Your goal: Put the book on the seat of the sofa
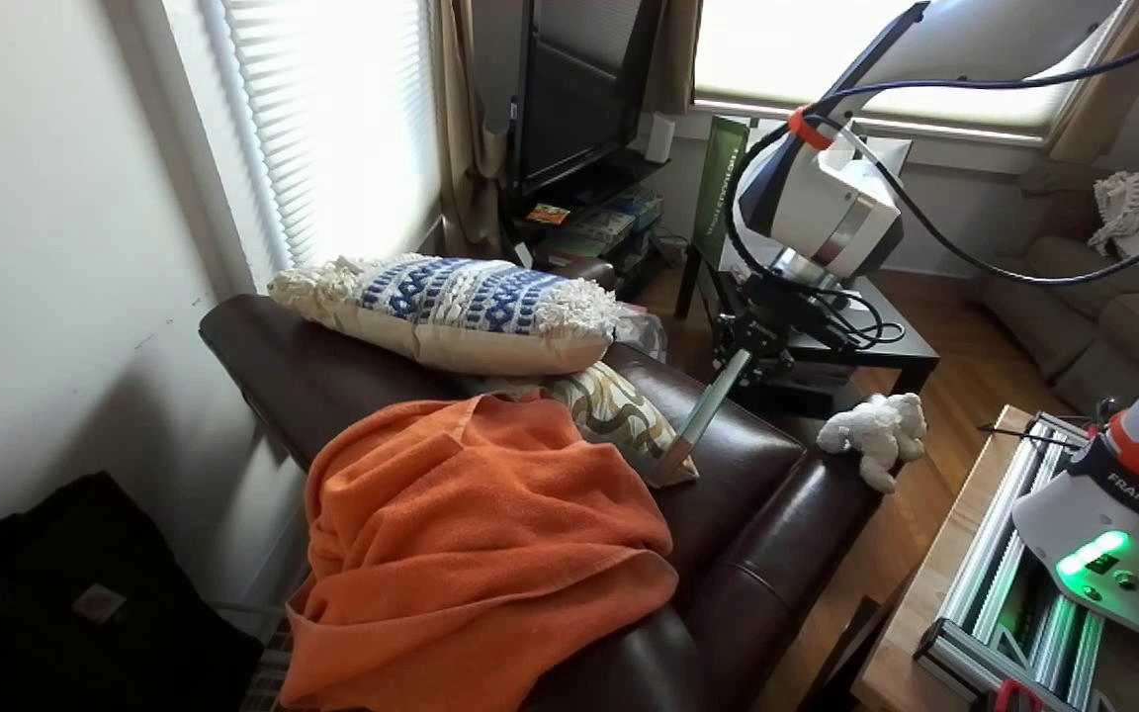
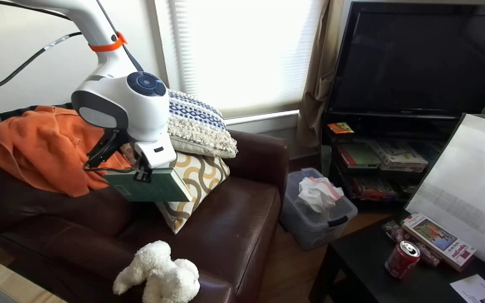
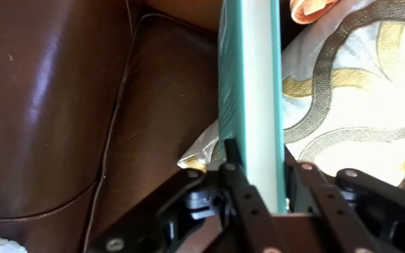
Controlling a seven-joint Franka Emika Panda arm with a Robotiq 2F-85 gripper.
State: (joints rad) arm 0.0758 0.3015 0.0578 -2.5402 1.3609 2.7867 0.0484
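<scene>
In an exterior view, by the window [image 2: 242,54], a swirled pillow [image 2: 202,181] crowds the seat's [image 2: 234,223] back edge; a can [image 2: 401,261] stands toward the table's [image 2: 358,261] left edge. In the wrist view, my claw [image 3: 258,151] clamps the book [image 3: 258,84] above the seat.

The sofa [image 2: 232,223], shared by both exterior views, is looked down on across its blanket [image 1: 471,524] and across its armrest [image 2: 76,244]; in the wrist view, it is faced from close above.
</scene>
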